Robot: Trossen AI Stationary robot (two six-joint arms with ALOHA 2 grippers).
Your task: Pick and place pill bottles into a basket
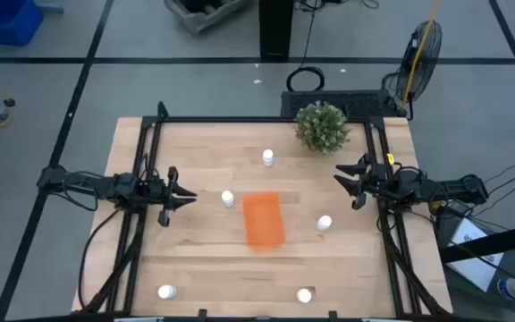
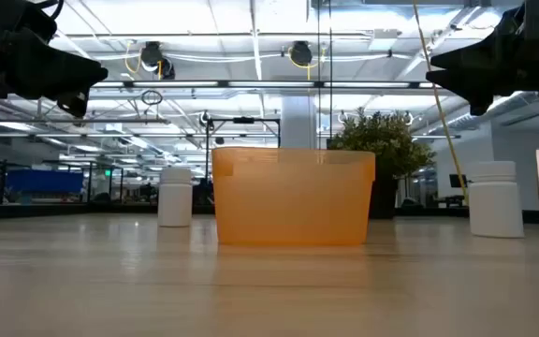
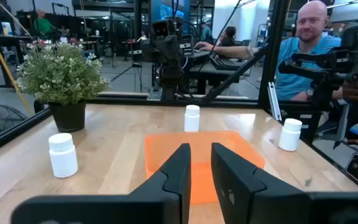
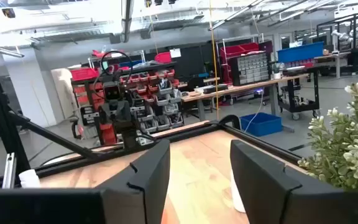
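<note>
High view has the orange basket (image 1: 263, 219) sitting mid-table with nothing in it, and all five pill bottles (image 1: 228, 199) scattered around it. One stands just off the basket's far-left corner, one sits farther back near the plant (image 1: 322, 126), one is off the basket's right side (image 1: 325, 224), and two are down at the near edge, left (image 1: 166, 292) and right (image 1: 304, 295). So the job hasn't opened its account yet, by my read.

Left gripper (image 1: 184, 198) hangs above the table left of the basket, fingers drawn in to a narrow slot, holding nothing. Right gripper (image 1: 345, 179) floats over on the right side near the plant, fingers spread noticeably wider, also empty.

Where could this come unstuck? That narrow left gap looks too tight for a bottle, so coming down without opening first could knock the nearest one flat and send it rolling. These bottles are light, upright cylinders and won't forgive a glancing touch. The right arm has the plant close by, and a careless swing could brush its leaves. And that basket is fairly deep, but a high drop may still bounce a bottle straight out.
</note>
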